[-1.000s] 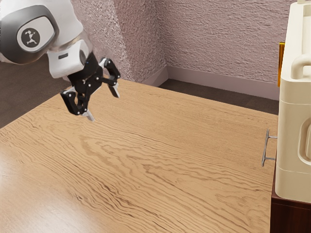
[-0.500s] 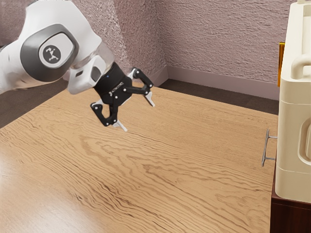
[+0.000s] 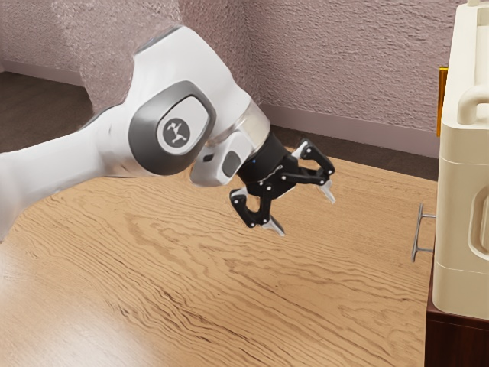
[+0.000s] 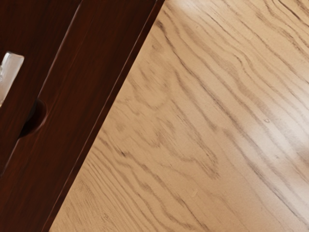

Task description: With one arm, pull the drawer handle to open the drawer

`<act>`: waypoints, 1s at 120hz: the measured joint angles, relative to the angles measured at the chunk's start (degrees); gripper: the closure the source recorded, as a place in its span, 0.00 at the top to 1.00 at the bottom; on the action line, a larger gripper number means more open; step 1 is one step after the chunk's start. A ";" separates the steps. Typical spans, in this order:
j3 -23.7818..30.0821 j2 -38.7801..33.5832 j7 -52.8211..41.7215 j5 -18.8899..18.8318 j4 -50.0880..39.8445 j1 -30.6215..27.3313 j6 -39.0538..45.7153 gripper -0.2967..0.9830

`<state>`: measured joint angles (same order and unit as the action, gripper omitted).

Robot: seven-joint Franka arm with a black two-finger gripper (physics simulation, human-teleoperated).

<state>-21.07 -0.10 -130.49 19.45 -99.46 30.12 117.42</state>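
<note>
In the exterior view, you have rough, pinkish-grey plaster walls (image 3: 351, 65) behind the scene, with a smooth mauve skirting board (image 3: 359, 131) running along their foot above a dark brown floor (image 3: 38, 107). Your bench (image 3: 199, 275) is light wood with wavy darker grain, and you can see soft white light glaring off its top in both views.

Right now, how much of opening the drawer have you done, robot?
Nothing looks finished: the thin metal bar handle is untouched. Reaching is the current step, I think: my black two-fingered hand is open and empty, short of it. Gripping and pulling are left.
</note>
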 joint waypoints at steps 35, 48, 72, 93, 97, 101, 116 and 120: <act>0.10 3.23 -5.16 5.17 0.45 4.39 8.38 0.77; 0.03 4.72 -7.83 9.86 0.95 1.16 9.85 0.77; 0.09 5.13 -11.74 11.90 1.17 1.43 11.19 0.77; 0.07 5.26 -14.46 12.26 1.15 2.29 11.67 0.77; 0.03 5.03 -14.90 12.25 1.05 2.61 11.72 0.77; -0.01 4.37 -15.31 12.23 0.66 3.17 11.76 0.77; -0.21 1.48 -16.65 11.16 -1.30 5.29 11.87 0.77; -0.25 1.57 -16.96 10.92 -1.43 5.62 11.93 0.77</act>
<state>-21.32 1.47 -147.45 30.37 -100.89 35.74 129.35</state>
